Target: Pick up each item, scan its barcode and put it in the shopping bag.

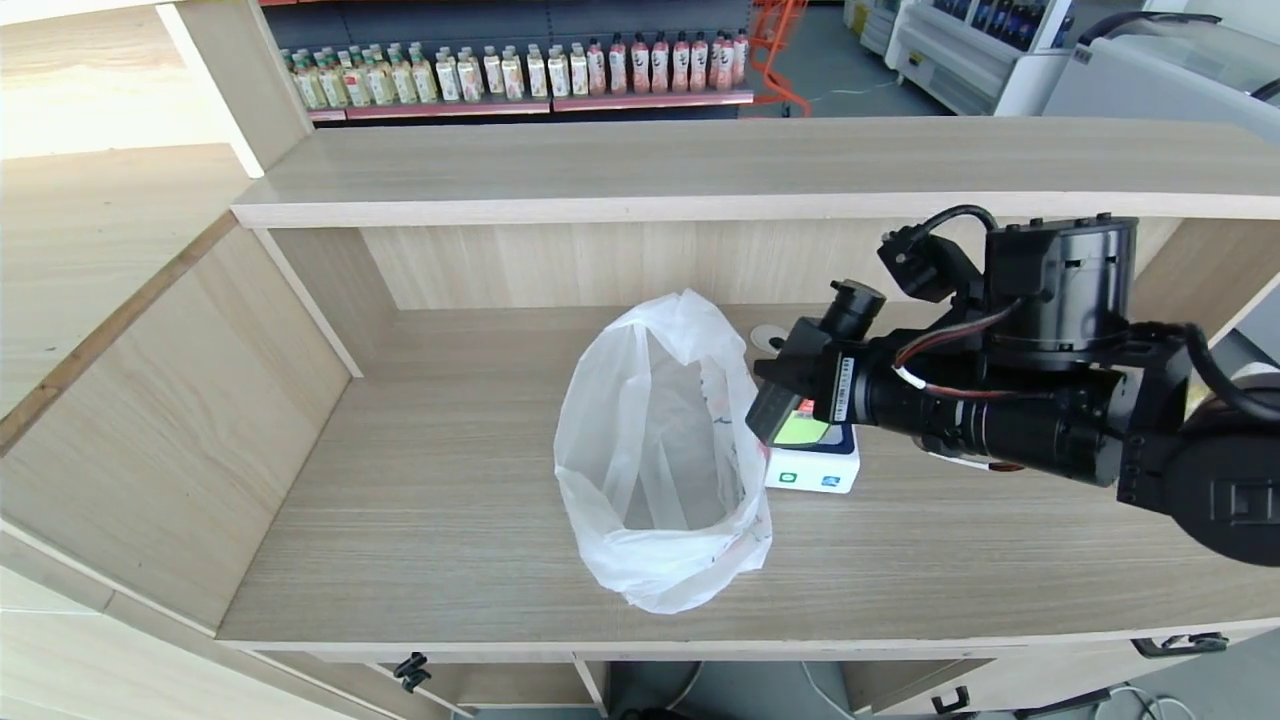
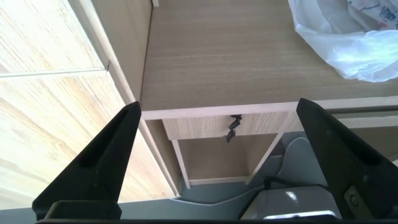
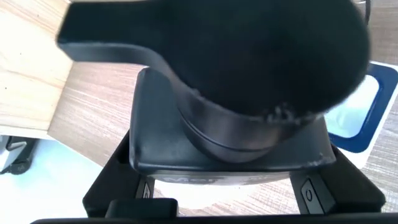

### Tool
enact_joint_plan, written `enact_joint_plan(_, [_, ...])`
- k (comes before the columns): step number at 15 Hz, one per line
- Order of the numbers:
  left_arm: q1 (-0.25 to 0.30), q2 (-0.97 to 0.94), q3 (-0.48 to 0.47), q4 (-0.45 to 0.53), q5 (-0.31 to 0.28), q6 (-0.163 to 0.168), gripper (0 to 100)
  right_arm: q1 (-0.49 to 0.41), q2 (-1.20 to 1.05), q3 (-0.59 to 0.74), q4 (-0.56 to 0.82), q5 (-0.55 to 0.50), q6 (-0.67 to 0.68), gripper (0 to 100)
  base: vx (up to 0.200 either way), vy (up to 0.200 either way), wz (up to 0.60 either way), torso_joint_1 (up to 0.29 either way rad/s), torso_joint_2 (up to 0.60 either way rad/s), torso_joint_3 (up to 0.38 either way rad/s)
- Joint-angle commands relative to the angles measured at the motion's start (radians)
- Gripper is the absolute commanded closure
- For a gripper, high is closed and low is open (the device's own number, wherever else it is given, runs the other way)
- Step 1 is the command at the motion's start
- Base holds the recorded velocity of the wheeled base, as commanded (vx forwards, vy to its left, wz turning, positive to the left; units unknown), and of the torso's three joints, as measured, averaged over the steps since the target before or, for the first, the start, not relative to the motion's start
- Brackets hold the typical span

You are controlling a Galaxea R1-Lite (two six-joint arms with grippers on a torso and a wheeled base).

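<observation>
The right hand is clamping a dark item over the scanner, which is lying at the bag's three o'clock; scanning, I judge. Bagging the item is coming next. The left hand is gaping, empty.

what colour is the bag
The bag is translucent white with a little faint print; the head view shows it best.

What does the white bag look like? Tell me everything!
The bag is thin, see-through white plastic, crinkly, with some small print. It stands open on the wooden counter, mouth up, and looks empty. A white box sits right beside it; I can't tell if they touch.
</observation>
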Motion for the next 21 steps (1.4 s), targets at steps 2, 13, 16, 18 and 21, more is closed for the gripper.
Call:
enact_joint_plan(2, [0.000,0.002,0.000,0.000,0.000,0.000,0,-0.001,0.106,-0.068,-0.001,-0.001,0.001,100,0.000,0.000,0.00,0.000,0.00,0.000])
enact_joint_plan(13, [0.000,0.002,0.000,0.000,0.000,0.000,0,0.051,0.492,-0.172,-0.279,0.123,-0.267,100,0.000,0.000,0.00,0.000,0.00,0.000])
enact_joint_plan(16, [0.000,0.002,0.000,0.000,0.000,0.000,0,0.067,0.548,-0.178,-0.334,0.148,-0.366,100,0.000,0.000,0.00,0.000,0.00,0.000])
enact_joint_plan(18, [0.000,0.002,0.000,0.000,0.000,0.000,0,0.068,0.577,-0.191,-0.357,0.151,-0.410,100,0.000,0.000,0.00,0.000,0.00,0.000])
enact_joint_plan(21, [0.000,0.002,0.000,0.000,0.000,0.000,0,0.068,0.592,-0.212,-0.360,0.151,-0.456,0,0.000,0.000,0.00,0.000,0.00,0.000])
